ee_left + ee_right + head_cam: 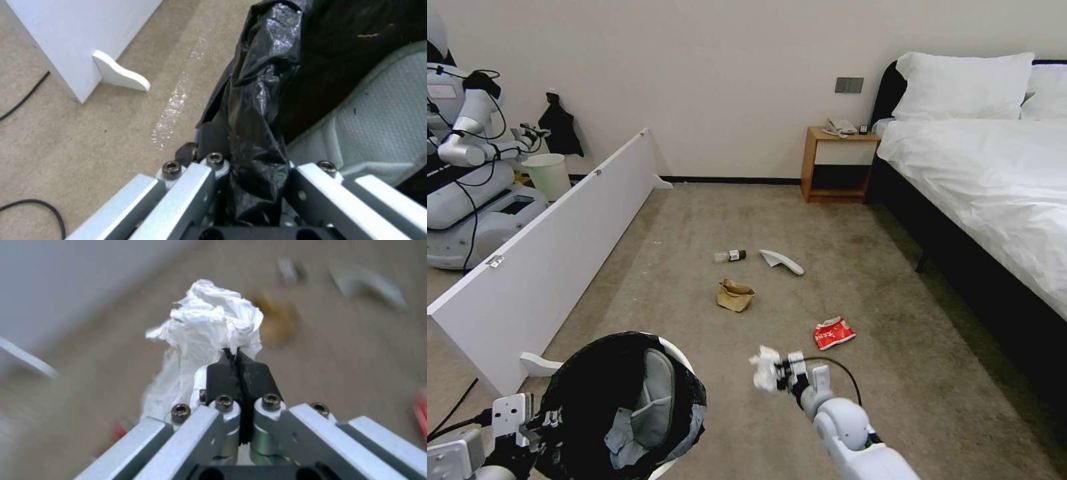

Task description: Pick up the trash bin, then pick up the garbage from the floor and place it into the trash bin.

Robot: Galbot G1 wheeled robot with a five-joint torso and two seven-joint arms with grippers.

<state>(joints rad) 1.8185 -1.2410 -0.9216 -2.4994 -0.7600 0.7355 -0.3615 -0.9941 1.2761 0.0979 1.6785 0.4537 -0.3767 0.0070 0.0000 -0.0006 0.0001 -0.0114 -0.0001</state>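
The trash bin [587, 393], white with a black bag liner, hangs at the lower left above the carpet floor [894, 373]. My left gripper [542, 421] is shut on its lined rim [256, 110]. A white slipper [657, 397] lies inside the bin [378, 113]. To the bin's right, my right gripper [779, 377] is shut on a crumpled white tissue [764, 366], held in the air [209, 320]. Ahead on the floor lie a clear bottle [730, 256], a second white slipper [782, 261], a brown paper bag [734, 295] and a red wrapper [833, 333].
A long white board [547, 253] stands on edge along the left, with another robot [467, 167] and an unlined pale bin [548, 175] behind it. A bed [994, 180] runs along the right, with a wooden nightstand [837, 163] at the far wall. A black cable [26, 96] lies by the board's foot.
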